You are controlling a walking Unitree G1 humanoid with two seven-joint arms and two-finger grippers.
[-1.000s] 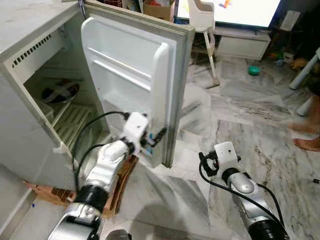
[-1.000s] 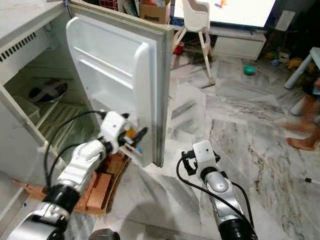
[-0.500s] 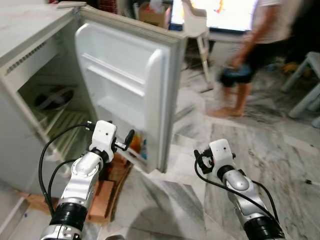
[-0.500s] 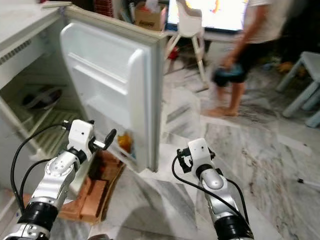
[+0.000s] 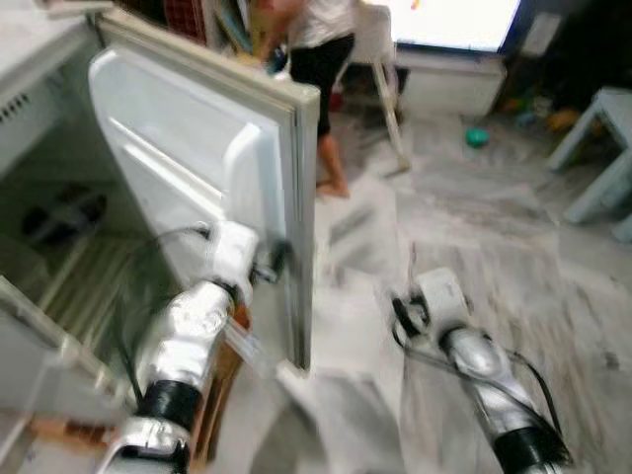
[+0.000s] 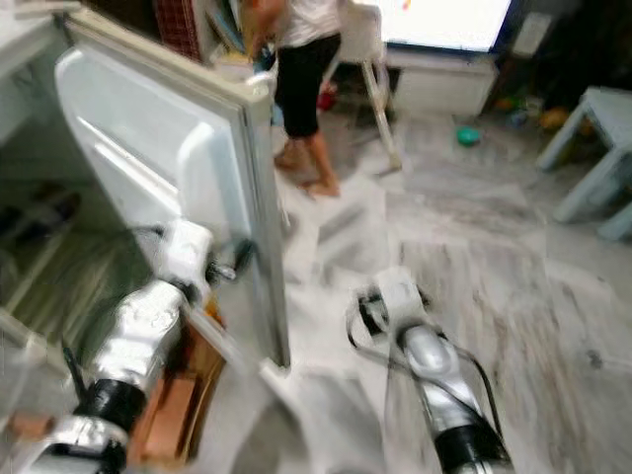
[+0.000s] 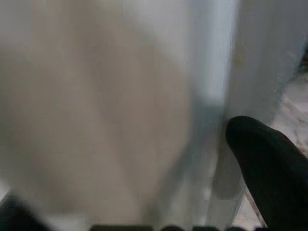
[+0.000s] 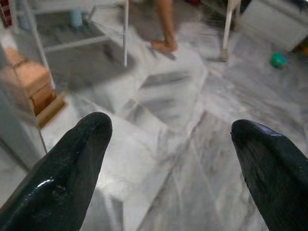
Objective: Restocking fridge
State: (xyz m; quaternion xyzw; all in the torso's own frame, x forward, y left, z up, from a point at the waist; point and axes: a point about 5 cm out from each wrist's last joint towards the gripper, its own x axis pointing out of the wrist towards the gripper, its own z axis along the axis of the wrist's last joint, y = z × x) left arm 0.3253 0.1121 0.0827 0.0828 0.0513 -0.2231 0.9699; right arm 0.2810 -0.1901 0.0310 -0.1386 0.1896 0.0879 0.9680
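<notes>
Our left gripper (image 5: 279, 259) has pulled back from the lower shelf of the open white fridge door (image 5: 188, 168) and now sits at its edge; finger spread unreadable. Right gripper (image 8: 173, 159) hangs spread wide, holding nothing, so nothing is ready to stock yet.

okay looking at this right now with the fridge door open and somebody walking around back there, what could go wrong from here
1. A person stands just beyond the open fridge door; swinging it wider might hit them.
2. The left claw sits close against the door's inner side, so a sudden move could knock or jam it.
3. The head views are blurred by motion, so aiming at the door is less sure.
</notes>
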